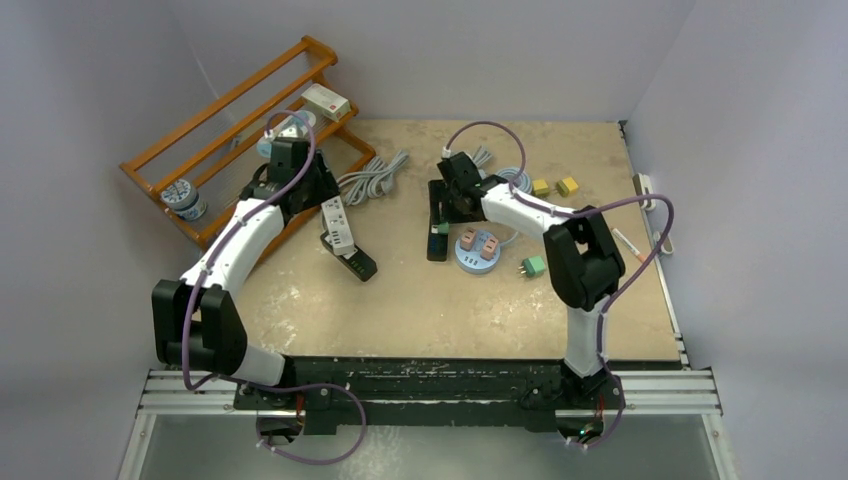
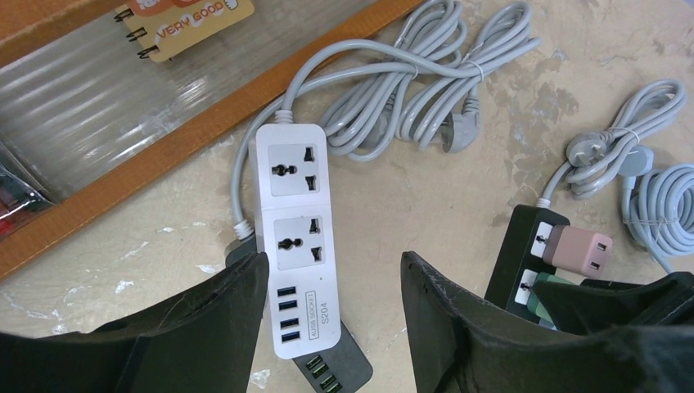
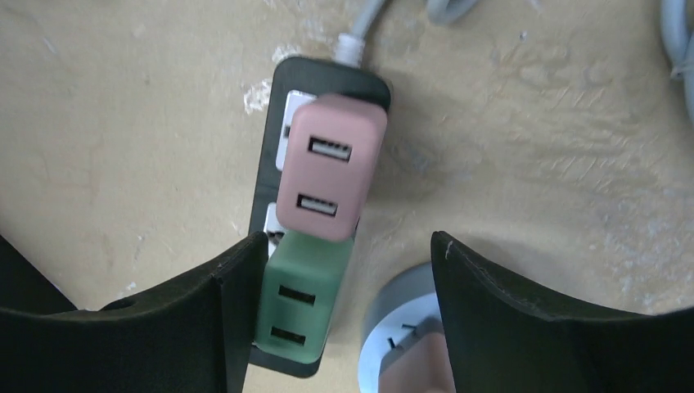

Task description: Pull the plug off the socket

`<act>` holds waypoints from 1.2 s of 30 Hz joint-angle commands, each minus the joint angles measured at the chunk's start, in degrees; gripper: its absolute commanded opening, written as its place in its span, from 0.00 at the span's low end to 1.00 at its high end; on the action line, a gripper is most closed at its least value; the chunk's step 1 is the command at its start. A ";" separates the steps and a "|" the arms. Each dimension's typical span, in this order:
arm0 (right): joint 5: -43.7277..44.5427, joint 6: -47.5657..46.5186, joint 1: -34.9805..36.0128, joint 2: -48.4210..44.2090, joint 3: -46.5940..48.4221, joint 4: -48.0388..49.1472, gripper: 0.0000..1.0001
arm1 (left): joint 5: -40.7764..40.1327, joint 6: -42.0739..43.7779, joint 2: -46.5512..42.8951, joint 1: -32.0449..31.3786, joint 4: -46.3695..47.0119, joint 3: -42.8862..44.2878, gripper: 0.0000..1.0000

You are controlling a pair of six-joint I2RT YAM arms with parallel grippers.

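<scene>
Scuffed beige tabletop (image 3: 532,123), rounded pink plug (image 3: 327,168) in black socket strip (image 3: 323,74)

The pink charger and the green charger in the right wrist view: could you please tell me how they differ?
The pink charger sits by the cord end of the black power strip; the green charger sits nearer the middle. The pink one is clear of the right fingers; the green one lies between them, close against one. Both are plugged in, with two USB ports each.

Top view high from the near side, wrist views close, facing down, sharing black power strip (image 3: 327,72)
</scene>
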 commanded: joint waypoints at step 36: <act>-27.89 3.23 3.45 -6.03 11.80 17.21 0.00 | 21.03 -22.50 10.28 -10.89 41.20 -15.04 0.35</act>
